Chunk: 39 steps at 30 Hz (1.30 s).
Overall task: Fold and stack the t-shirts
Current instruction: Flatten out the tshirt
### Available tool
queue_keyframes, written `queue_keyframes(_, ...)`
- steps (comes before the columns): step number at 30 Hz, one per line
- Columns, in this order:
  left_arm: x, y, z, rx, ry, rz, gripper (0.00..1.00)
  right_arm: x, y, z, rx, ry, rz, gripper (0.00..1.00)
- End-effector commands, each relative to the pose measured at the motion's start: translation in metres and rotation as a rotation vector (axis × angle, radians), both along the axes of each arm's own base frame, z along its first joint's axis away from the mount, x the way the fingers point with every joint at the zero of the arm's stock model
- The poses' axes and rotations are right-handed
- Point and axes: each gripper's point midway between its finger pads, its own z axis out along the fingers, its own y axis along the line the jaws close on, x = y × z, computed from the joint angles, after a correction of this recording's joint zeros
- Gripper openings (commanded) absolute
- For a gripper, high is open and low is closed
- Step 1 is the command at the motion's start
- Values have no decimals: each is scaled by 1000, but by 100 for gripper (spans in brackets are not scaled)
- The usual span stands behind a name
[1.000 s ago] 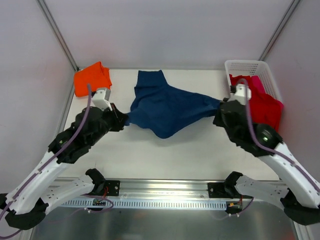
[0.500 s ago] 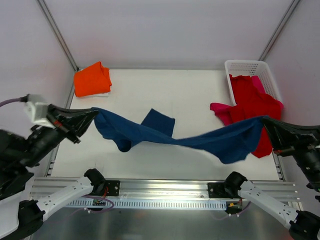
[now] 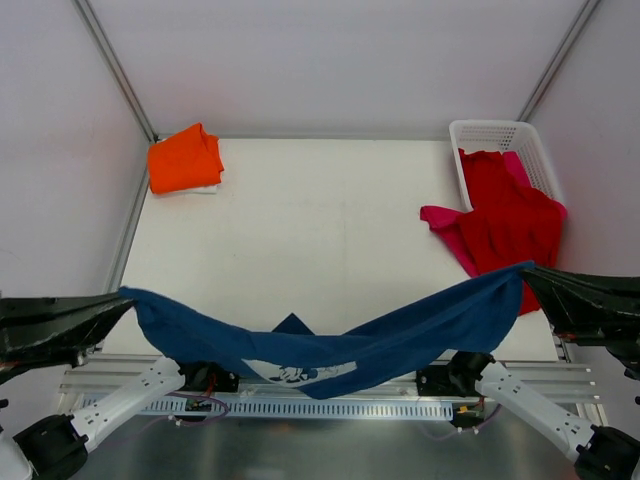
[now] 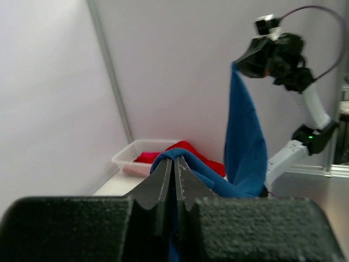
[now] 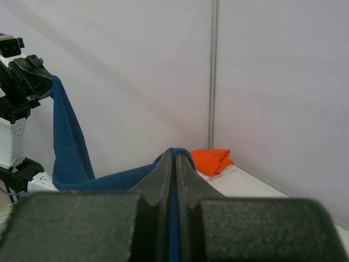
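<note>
A navy t-shirt (image 3: pixel 330 345) hangs stretched in the air above the near edge of the desk (image 3: pixel 320 230), sagging in the middle, its pale print showing. The left gripper (image 4: pixel 174 164) and right gripper (image 5: pixel 175 158) each pinch one end, perhaps the hem corners. This looks like spreading before a fold. Next, lower it flat and taut. Half a second ago it hung farther over the desk, print hidden.

Both arms same build: white tube links (image 3: pixel 125 398), black joint housings (image 3: pixel 205 372). Left gripper (image 4: pixel 174 164) and right gripper (image 5: pixel 175 158) are matte black, grainy plastic, with fingers (image 4: pixel 162 183) tapering to wedge tips. Right arm shows a green status light (image 4: pixel 311 137), thin purple cable (image 4: pixel 322 7), white camera block (image 4: pixel 266 24).
</note>
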Motion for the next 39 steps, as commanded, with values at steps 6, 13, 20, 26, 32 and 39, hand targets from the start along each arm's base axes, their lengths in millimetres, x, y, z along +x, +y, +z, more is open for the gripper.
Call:
queue_keyframes(6,-122,13,54,52,-437,-374,0,-35,-24,25,41,-229,-3,1)
queue_keyframes(13,-136,15,64,66,-560,-312,0,-67,-22,18,12,-387,95,1)
queue_keyframes(20,-63,-3,60,49,-433,-93,0,-49,-49,12,96,-433,-107,0)
queue_keyframes(26,63,-45,17,181,-215,149,0,36,-42,-29,1,-190,-366,1)
queue_keyframes(32,176,-94,-63,367,2,267,0,169,-38,-132,-284,158,-866,0)
queue_keyframes(39,283,-135,-175,515,204,380,0,252,-13,-241,-614,401,-1139,1)
